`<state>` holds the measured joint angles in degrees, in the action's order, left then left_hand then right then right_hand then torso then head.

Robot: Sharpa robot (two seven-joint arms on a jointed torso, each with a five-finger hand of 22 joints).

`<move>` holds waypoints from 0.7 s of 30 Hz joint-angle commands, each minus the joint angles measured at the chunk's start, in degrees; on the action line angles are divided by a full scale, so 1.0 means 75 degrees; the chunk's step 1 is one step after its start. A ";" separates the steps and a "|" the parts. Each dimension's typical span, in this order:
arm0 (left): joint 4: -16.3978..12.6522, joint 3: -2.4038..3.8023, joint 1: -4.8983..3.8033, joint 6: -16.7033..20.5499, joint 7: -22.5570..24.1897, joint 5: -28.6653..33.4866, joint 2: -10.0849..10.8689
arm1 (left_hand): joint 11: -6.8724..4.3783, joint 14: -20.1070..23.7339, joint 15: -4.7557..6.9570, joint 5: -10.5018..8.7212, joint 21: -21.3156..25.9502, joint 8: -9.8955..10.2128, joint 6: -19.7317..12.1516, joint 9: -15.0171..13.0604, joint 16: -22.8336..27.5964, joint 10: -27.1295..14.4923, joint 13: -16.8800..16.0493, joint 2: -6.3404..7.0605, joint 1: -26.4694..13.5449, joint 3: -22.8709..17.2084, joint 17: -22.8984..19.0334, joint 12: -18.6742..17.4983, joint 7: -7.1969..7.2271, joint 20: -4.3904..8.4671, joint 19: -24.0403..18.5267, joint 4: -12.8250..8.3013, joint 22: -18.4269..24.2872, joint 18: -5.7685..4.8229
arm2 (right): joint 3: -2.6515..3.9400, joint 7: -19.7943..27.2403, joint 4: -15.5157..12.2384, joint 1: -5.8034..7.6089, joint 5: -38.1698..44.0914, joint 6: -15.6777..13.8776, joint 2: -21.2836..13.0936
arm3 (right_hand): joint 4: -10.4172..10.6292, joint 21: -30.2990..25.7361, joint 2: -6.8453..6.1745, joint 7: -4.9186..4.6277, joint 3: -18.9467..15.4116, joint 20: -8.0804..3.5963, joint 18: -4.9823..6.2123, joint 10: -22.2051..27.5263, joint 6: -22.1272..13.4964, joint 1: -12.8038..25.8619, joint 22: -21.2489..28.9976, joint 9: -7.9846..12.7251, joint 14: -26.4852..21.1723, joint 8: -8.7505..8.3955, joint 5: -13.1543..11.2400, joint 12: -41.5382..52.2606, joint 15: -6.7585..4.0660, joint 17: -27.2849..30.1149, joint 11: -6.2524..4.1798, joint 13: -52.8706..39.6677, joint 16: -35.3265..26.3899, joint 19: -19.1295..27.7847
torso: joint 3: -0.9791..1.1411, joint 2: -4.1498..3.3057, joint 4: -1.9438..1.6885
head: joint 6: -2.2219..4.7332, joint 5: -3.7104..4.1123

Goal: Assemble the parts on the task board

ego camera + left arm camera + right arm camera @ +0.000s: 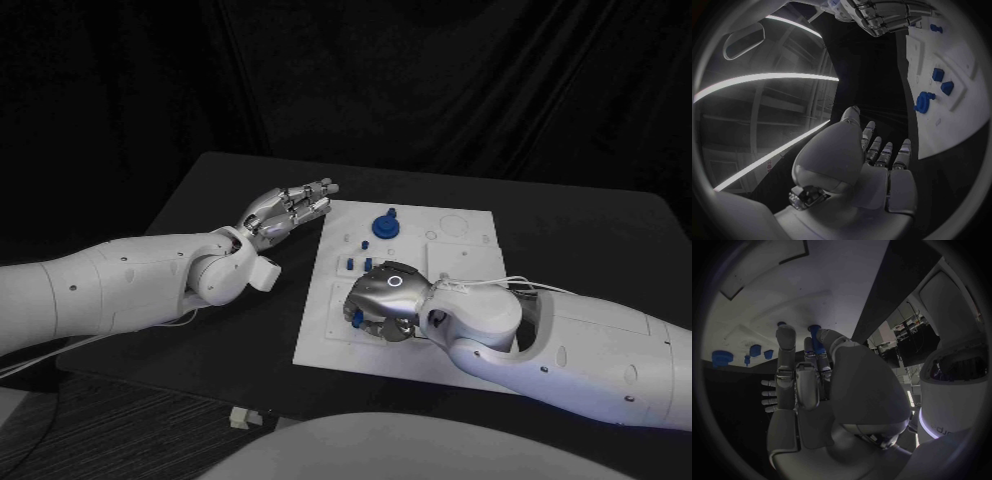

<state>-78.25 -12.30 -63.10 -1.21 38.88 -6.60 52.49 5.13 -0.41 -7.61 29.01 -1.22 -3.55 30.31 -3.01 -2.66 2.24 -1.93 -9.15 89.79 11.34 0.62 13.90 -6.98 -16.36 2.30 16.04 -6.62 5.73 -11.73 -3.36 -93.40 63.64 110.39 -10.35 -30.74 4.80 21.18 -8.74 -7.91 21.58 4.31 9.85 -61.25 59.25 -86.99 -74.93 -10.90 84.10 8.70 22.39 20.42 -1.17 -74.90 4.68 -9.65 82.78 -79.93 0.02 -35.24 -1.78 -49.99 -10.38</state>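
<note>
Assembly looked partway done at best: the right hand sat low over the near part of the task board, pinching a small blue peg between its fingertips, apparently not yet seated. The left hand hovered beside the board's far-left corner, fingers spread, holding nothing. A round blue part stood at the far end, with smaller blue pieces mid-board; whether they were seated was unclear.
</note>
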 commanded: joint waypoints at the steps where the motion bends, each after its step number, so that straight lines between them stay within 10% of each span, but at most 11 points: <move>1: -0.0010 0.0007 0.0012 -0.0108 0.0731 0.0044 -0.0008 | 0.0017 -0.0006 -0.0071 0.0033 0.0001 -0.0010 0.0071 -0.0008 -0.0050 -0.0032 0.0009 -0.0062 0.0004 -0.0027 0.0008 -0.0009 0.0002 -0.0037 -0.0004 -0.0006 -0.0018 0.0143 | -0.0007 -0.0154 -0.0038 -0.0015 0.0204 0.0115 -0.0002 | -0.0058 -0.0032 0.0042 0.0005 -0.0006 -0.0011 -0.0107 -0.0164 -0.0030 -0.0066 -0.0398 0.0000 0.0445 -0.0032 0.0040 0.0054 0.0029 -0.0938 -0.0111 -0.0024 -0.0038 0.0048 | 0.0002 0.0003 0.0002 | -0.0001 -0.0021; 10: -0.0007 0.0007 0.0018 -0.0128 0.0722 0.0044 -0.0017 | 0.0028 -0.0010 -0.0088 0.0033 -0.0004 -0.0012 0.0071 -0.0008 -0.0065 -0.0031 0.0008 -0.0063 0.0004 -0.0028 0.0012 -0.0003 -0.0007 -0.0041 0.0003 -0.0004 -0.0034 0.0148 | -0.0007 -0.0210 -0.0059 -0.0013 0.0313 0.0328 0.0032 | -0.0025 -0.0299 -0.0001 -0.0012 -0.0055 -0.0040 -0.0045 0.0308 -0.0688 0.0261 -0.0319 0.0205 0.0376 -0.0520 -0.0616 -0.0170 -0.0059 -0.0823 -0.0048 -0.0036 -0.0158 0.0237 | 0.0003 0.0005 0.0004 | -0.0001 -0.0021; 21: 0.0000 0.0007 0.0025 -0.0141 0.0716 0.0044 -0.0023 | 0.0052 -0.0018 -0.0103 0.0031 -0.0008 -0.0018 0.0097 -0.0010 -0.0080 -0.0028 0.0006 -0.0065 0.0003 -0.0029 0.0015 0.0011 -0.0025 -0.0043 0.0010 -0.0002 -0.0041 0.0155 | -0.0007 -0.0369 -0.0037 -0.0014 0.0328 0.0450 0.0020 | 0.0563 -0.0706 -0.0228 0.0575 -0.1238 0.0013 -0.0009 0.1229 -0.2315 0.0717 -0.0159 0.0718 0.0368 -0.0657 -0.2274 -0.0357 -0.0046 -0.0839 -0.0031 -0.0204 -0.0138 0.0217 | -0.0002 0.0004 0.0006 | -0.0001 -0.0035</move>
<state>-78.18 -12.30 -62.99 -1.54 38.88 -6.60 52.41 5.23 -0.43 -7.99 29.01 -1.22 -3.55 30.52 -3.01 -2.87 2.14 -1.93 -9.15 89.79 11.34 0.67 13.90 -7.19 -16.37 2.30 16.04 -6.85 5.73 -11.80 -4.24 -93.58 63.64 111.98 -8.05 -30.46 8.35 16.45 -10.09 -3.57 13.57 4.21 9.85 -52.82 42.92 -81.69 -74.91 -5.80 83.93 3.70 6.18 17.96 -1.34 -74.90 4.38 -10.98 81.66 -78.00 0.03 -35.18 -1.72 -49.99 -10.69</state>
